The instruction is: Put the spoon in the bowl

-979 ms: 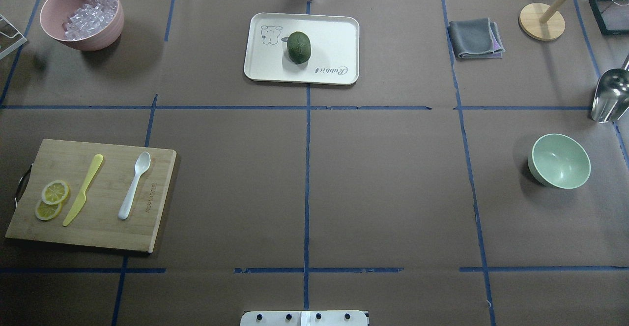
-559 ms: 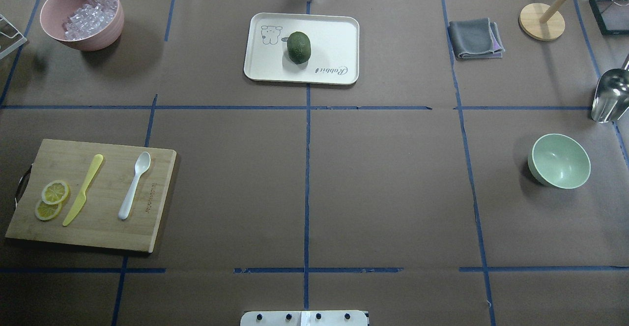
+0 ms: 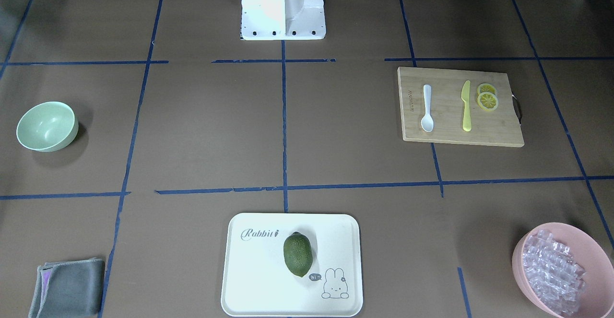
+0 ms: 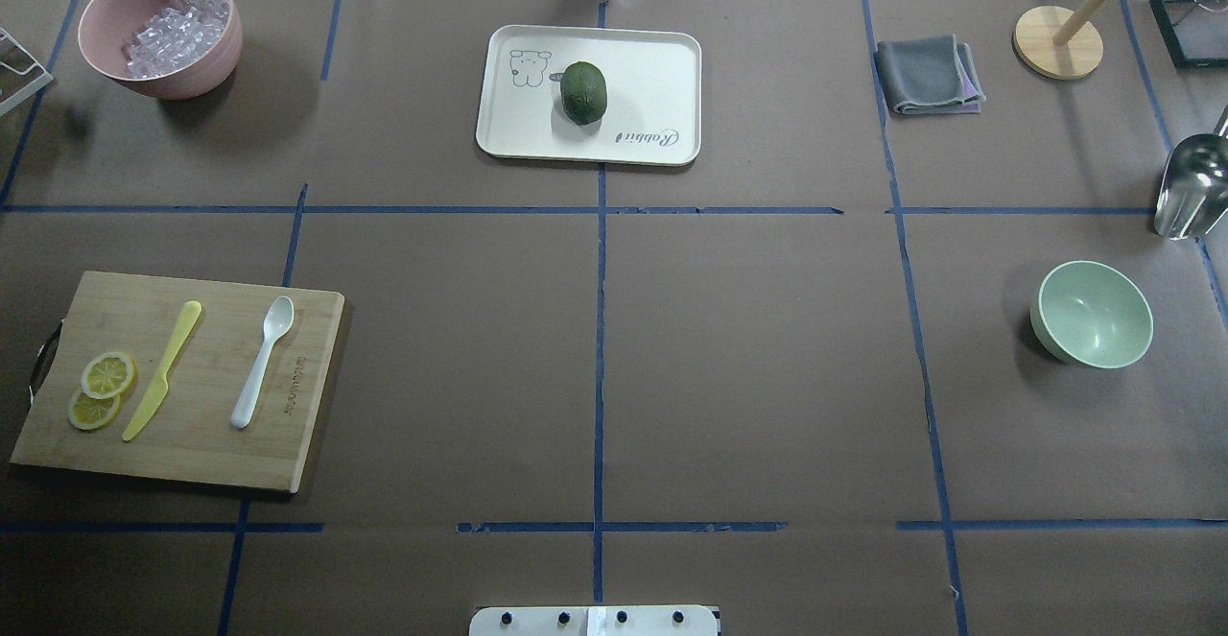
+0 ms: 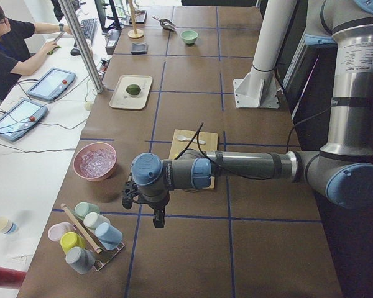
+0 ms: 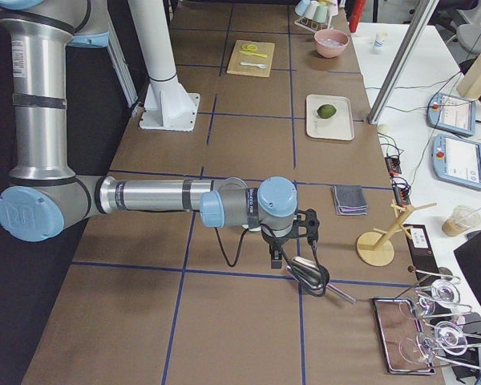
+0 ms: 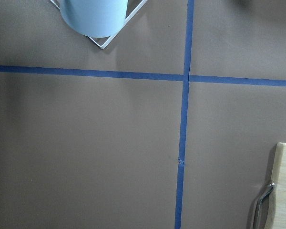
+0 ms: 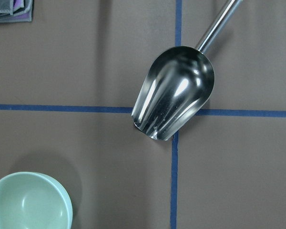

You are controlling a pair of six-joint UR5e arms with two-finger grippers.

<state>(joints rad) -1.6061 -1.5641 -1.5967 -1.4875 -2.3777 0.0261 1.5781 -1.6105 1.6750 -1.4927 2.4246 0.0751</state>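
The white spoon (image 4: 262, 361) lies on a wooden cutting board (image 4: 201, 454) at the table's left, scoop pointing away from me, beside a yellow knife (image 4: 163, 370). It also shows in the front view (image 3: 426, 108). The mint-green bowl (image 4: 1092, 315) stands empty at the far right, and shows in the front view (image 3: 47, 126) and right wrist view (image 8: 28, 202). My left gripper (image 5: 156, 218) hangs over the table past the board's left end. My right gripper (image 6: 276, 258) hangs near a metal scoop. Both are wide open.
Two lemon slices (image 4: 101, 388) lie on the board. A pink bowl of ice cubes (image 4: 160, 30) stands back left, a white tray (image 4: 652, 70) with a green fruit (image 4: 583, 92) back centre, a grey cloth (image 4: 929, 75) and wooden stand (image 4: 1057, 41) back right, a metal scoop (image 8: 174, 98) right, a cup rack (image 5: 87, 239) left.
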